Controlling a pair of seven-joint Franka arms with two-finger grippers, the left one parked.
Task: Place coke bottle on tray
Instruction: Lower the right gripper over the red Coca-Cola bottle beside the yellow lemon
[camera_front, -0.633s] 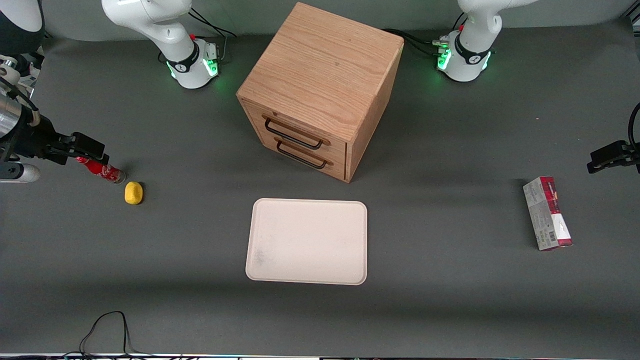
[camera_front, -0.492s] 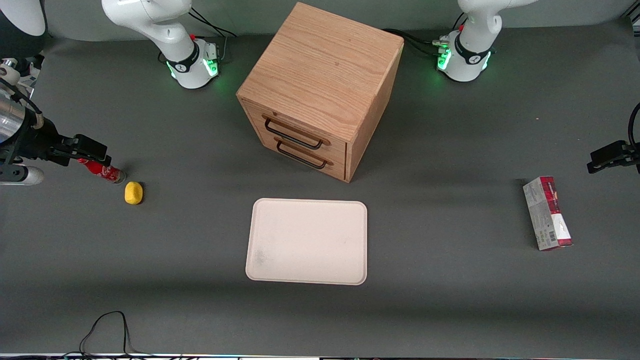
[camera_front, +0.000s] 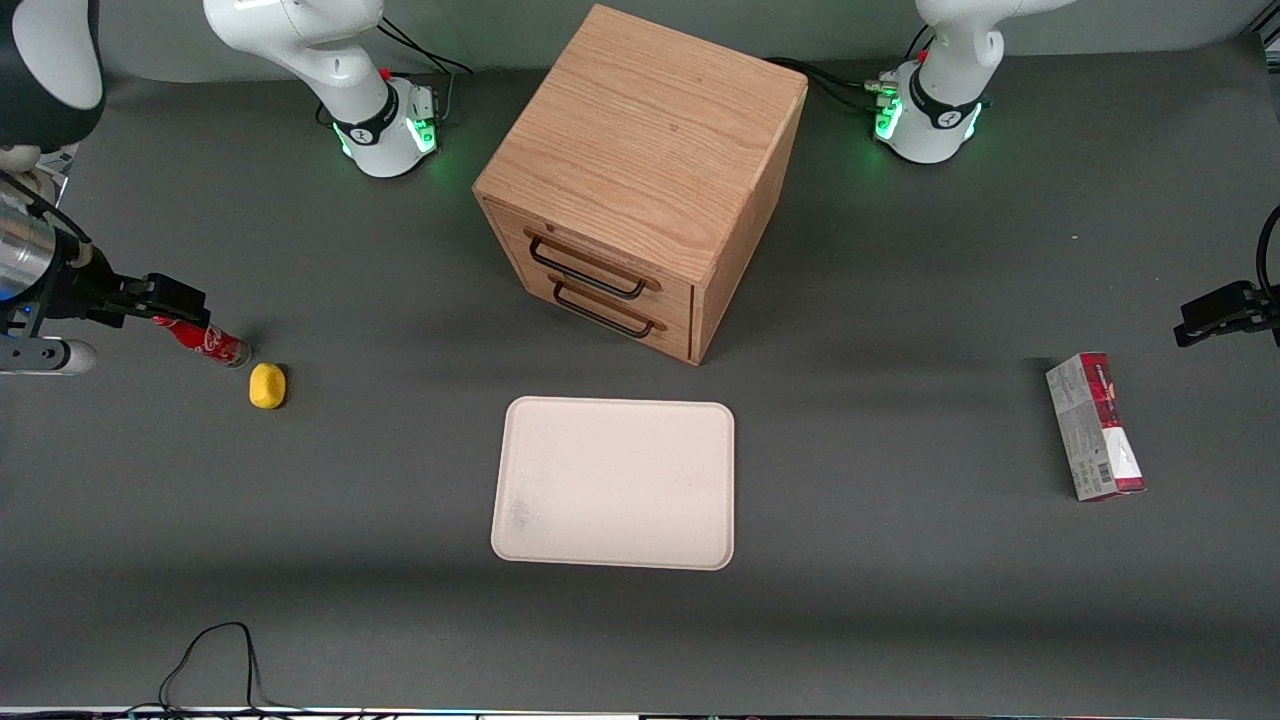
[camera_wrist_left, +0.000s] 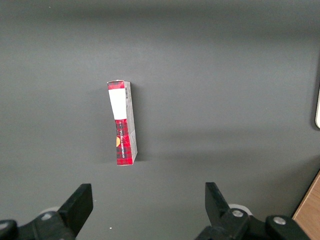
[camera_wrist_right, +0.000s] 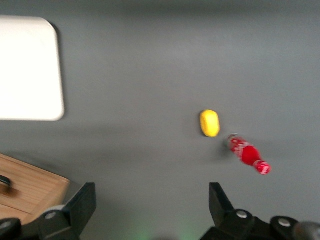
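The coke bottle (camera_front: 207, 342) lies on its side on the grey table toward the working arm's end, its silvery base next to a yellow lemon-like lump (camera_front: 267, 386). My right gripper (camera_front: 183, 301) hovers open and empty above the table, overlapping the bottle's cap end in the front view. In the right wrist view the bottle (camera_wrist_right: 247, 154) lies off to one side of the open gripper (camera_wrist_right: 151, 201), not between the fingers. The cream-white tray (camera_front: 614, 483) lies flat mid-table, nearer the front camera than the cabinet; it also shows in the right wrist view (camera_wrist_right: 27, 67).
A wooden two-drawer cabinet (camera_front: 640, 180) stands mid-table, drawers shut. A red-and-grey carton (camera_front: 1094, 426) lies toward the parked arm's end. The lemon-like lump (camera_wrist_right: 209, 123) lies close beside the bottle. A black cable (camera_front: 210, 660) loops at the table's front edge.
My right arm's wrist has shifted slightly, with the gripper still open high up and off to one side of the bottle. The bottle, lump and tray have not moved.
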